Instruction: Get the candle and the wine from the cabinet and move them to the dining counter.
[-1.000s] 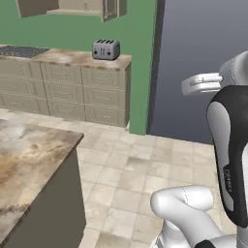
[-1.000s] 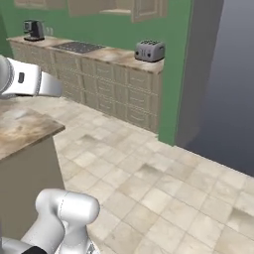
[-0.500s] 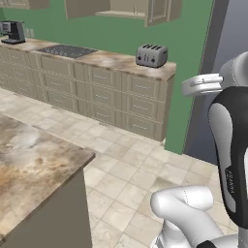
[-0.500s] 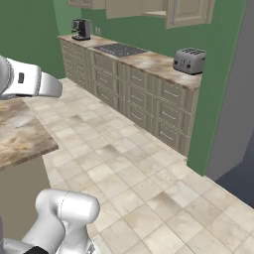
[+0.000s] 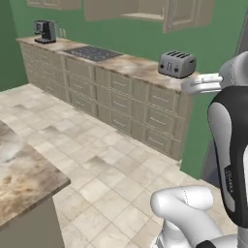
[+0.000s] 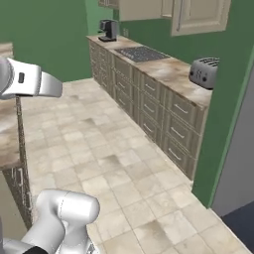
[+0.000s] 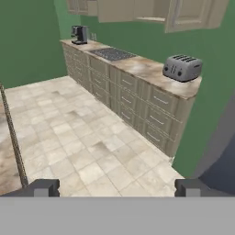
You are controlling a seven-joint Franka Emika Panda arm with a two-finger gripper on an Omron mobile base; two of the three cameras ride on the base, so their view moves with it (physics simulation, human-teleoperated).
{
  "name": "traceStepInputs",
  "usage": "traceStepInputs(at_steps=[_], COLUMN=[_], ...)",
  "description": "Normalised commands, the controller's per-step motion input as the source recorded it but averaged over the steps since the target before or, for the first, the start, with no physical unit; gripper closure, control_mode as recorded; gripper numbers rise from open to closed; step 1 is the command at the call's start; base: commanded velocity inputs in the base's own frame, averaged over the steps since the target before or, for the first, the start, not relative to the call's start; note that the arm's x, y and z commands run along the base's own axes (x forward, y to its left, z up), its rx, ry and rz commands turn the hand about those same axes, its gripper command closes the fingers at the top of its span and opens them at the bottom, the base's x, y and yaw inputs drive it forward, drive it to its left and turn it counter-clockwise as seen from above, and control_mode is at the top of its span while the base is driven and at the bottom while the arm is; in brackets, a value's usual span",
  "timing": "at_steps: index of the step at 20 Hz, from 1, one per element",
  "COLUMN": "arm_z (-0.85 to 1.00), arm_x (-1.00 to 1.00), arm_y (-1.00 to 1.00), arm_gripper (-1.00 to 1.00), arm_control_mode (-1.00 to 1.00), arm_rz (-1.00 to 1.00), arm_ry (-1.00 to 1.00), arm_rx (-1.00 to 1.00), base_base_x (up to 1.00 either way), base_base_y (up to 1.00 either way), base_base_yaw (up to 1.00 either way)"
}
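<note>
Gripper (image 7: 117, 187) fingers spread wide, holding nothing. Cabinet (image 5: 186, 14) far across the floor, door ajar; candle and wine not visible. Dining counter (image 5: 22, 181) near left, bare. Nothing fetched yet.

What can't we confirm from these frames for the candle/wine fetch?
- Cabinet contents: cut off by the top edge in all three views, so nothing tells whether the candle or wine is inside.
- Cabinet door state: one door looks ajar in the left base view, but the top edge crops it.
- Dining counter: a corner shows; the frame edges cut off the rest.
- Gripper: open and holding nothing, fingertips at the hand view's bottom.
</note>
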Motion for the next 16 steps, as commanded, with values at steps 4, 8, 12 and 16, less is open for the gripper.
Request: traceStepInputs(at_steps=[4, 8, 12, 16], arm_z=[0.00, 0.00, 0.00, 0.00], arm_x=[0.00, 0.00, 0.00, 0.00], arm_y=[0.00, 0.00, 0.00, 0.00], arm_gripper=[-1.00, -1.00, -1.00, -1.00], arm_control_mode=[1.00, 1.00, 1.00, 1.00], arm_rz=[0.00, 0.00, 0.00, 0.00], arm_ry=[0.00, 0.00, 0.00, 0.00], arm_rx=[0.00, 0.00, 0.00, 0.00], base_base_x=[0.92, 0.85, 0.93, 0.76], base_base_y=[-0.50, -0.50, -0.50, -0.22], base_base_yaw=[0.62, 0.62, 0.41, 0.01])
